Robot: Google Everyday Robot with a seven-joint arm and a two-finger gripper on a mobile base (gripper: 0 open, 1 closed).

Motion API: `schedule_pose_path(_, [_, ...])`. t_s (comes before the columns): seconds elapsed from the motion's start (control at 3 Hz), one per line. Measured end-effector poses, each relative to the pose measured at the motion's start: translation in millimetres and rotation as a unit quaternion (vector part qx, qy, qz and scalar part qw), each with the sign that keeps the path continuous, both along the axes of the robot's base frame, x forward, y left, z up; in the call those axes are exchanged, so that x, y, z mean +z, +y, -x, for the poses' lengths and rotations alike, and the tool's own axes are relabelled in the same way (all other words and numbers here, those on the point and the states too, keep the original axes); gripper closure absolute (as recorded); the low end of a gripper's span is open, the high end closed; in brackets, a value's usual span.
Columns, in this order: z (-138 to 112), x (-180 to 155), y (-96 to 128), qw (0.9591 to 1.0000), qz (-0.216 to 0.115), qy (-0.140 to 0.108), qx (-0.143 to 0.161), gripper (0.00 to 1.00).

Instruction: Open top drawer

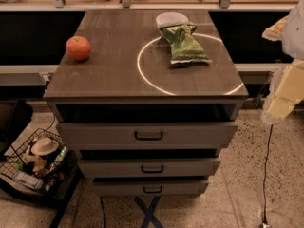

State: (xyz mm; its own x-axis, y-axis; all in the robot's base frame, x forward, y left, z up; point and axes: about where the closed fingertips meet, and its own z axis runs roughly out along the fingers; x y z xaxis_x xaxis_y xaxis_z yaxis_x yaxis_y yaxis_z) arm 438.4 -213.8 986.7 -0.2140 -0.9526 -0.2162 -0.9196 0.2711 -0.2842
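Observation:
The top drawer [95,134] is the widest and tallest of three grey drawer fronts in the cabinet at the centre of the camera view. It has a small dark loop handle [148,135] at its centre. A dark gap shows between its front and the cabinet top [109,75], so it stands out a little from the cabinet. Two narrower drawer fronts [109,167] sit below it. My gripper [284,96] is a pale, blurred shape at the right edge, to the right of the cabinet and clear of the handle.
On the cabinet top lie a red apple [78,48] at the left, and a green chip bag [184,44] and a white bowl [172,19] at the back right. A wire basket [14,160] of items stands on the floor at the left. A cable [266,175] hangs at the right.

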Motion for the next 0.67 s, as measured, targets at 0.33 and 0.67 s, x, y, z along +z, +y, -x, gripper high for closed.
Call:
schedule_pose_path(0.33, [0.0,0.1,0.0,1.0,0.0,0.0,0.0,0.0])
schedule_pose_path(0.67, [0.0,-14.9,2.2,0.9995,0.03,-0.001,-0.002,0.0])
